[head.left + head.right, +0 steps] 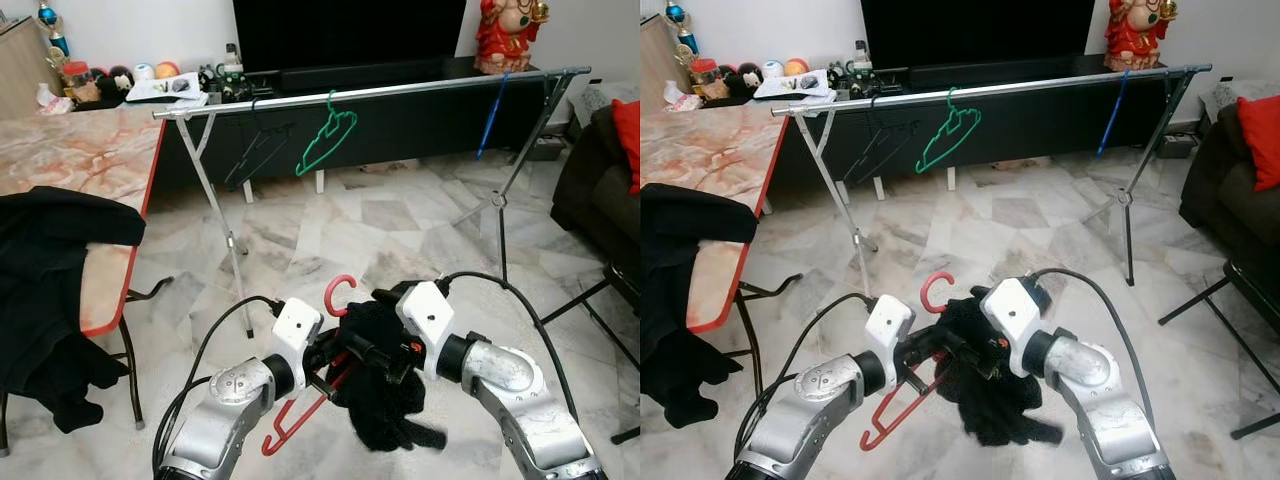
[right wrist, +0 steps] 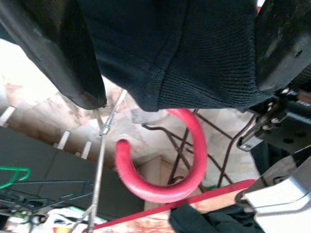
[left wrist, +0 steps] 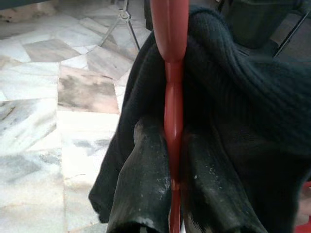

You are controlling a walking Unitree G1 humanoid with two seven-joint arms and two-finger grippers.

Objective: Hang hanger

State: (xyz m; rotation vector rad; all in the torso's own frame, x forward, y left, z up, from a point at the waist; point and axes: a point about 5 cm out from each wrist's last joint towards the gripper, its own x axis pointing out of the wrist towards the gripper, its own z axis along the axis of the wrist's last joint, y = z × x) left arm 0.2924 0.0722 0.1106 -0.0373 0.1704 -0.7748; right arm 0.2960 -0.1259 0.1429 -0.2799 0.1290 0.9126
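A red plastic hanger [image 1: 340, 290] with a black knit garment [image 1: 385, 400] draped over it hangs low in front of me. My left gripper [image 1: 335, 360] is shut on the hanger's stem; in the left wrist view its fingers [image 3: 146, 170] pinch the red bar [image 3: 172, 97]. My right gripper [image 1: 385, 355] is buried in the garment. In the right wrist view its fingers [image 2: 53, 53] are spread wide with the garment's hem [image 2: 194, 73] between them and the red hook [image 2: 165, 189] beyond. The silver clothes rail [image 1: 400, 90] stands a few steps ahead.
On the rail hang a green hanger [image 1: 325, 140], a black hanger [image 1: 255, 155] and a blue one [image 1: 490, 120]. A marble-topped table [image 1: 80, 150] with black cloth [image 1: 50, 270] over its edge is on the left. A dark sofa [image 1: 595, 180] is on the right.
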